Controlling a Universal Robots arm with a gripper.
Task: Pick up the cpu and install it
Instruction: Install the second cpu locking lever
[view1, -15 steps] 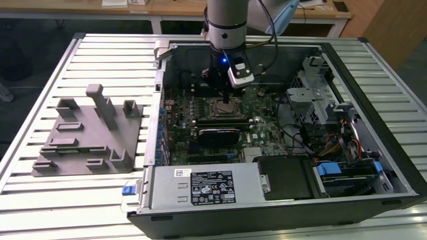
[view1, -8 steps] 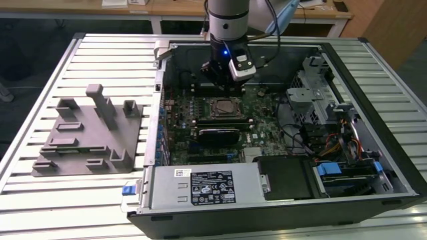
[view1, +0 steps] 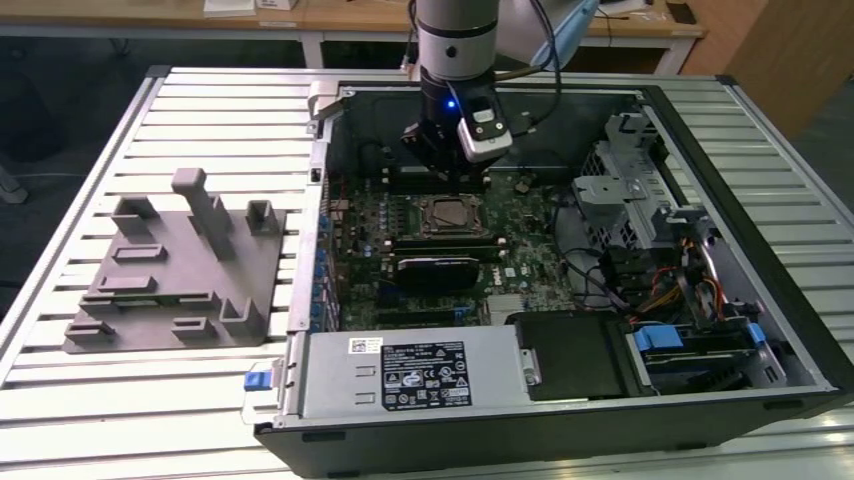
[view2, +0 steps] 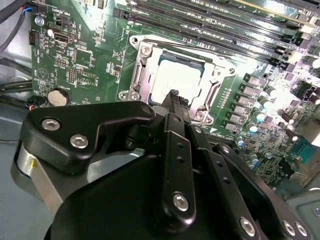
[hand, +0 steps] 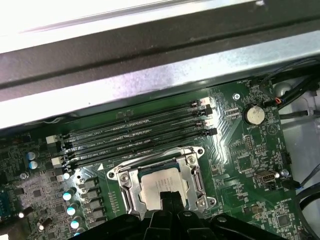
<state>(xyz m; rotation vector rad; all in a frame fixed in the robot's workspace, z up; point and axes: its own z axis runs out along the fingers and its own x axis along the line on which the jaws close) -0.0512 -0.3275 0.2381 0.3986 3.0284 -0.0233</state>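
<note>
Exterior view: black gripper (view1: 447, 165) is hanging inside the open dark computer case (view1: 747, 180), just above the green motherboard (view1: 514, 265).
Both wrist views: small flat square cpu with pale silver metal top (view2: 176, 80) (hand: 160, 184) is lying flat inside the hinged silver metal socket frame (view2: 142, 67), beside the black memory slots (hand: 140, 131).
Jaws: fingers are appearing drawn together, tips hovering over the chip's near edge, gripping nothing.
Handling: chip is probably light, rigid, smooth; underside contacts likely fragile, so hold by opposite edges.
Tabletop: slatted metal tabletop (view1: 80, 390) is carrying a grey plastic block with upright tabs (view1: 180, 265).
</note>
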